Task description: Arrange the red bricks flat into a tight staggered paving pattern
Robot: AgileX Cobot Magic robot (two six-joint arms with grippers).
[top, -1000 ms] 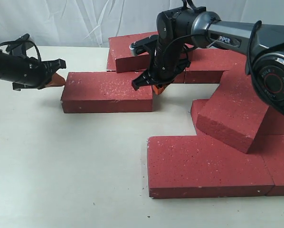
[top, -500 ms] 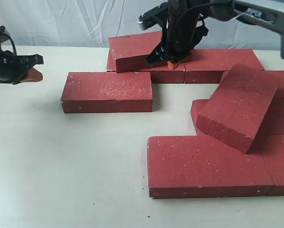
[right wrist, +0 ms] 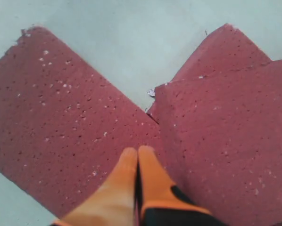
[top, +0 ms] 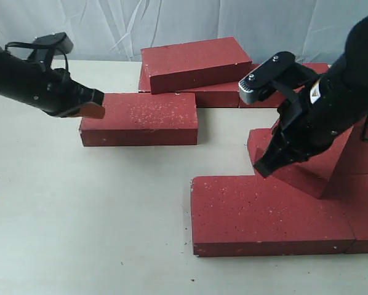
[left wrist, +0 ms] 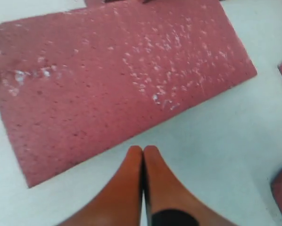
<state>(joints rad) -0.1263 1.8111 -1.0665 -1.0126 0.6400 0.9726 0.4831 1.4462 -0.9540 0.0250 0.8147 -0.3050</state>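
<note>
Several red bricks show in the exterior view. One lone brick [top: 138, 118] [left wrist: 117, 80] lies flat at the left, and my left gripper [top: 88, 111] [left wrist: 143, 149] is shut and empty at its left end, tips over bare table. A large front brick [top: 270, 212] [right wrist: 70, 127] lies flat. A tilted brick [top: 307, 181] [right wrist: 226, 141] leans on others at the right, mostly hidden by my right arm. My right gripper [top: 264, 167] [right wrist: 138, 150] is shut and empty, its tips where the front brick meets the tilted one.
A brick [top: 196, 61] lies askew on top of the back row [top: 218, 95]. More bricks [top: 365, 209] lie flat at the right edge. A white curtain hangs behind the table [top: 79, 215].
My right arm left the stacked back brick and moved up and over to the front right by the tilted brick. My left gripper moved right, back to the lone brick's left end.
</note>
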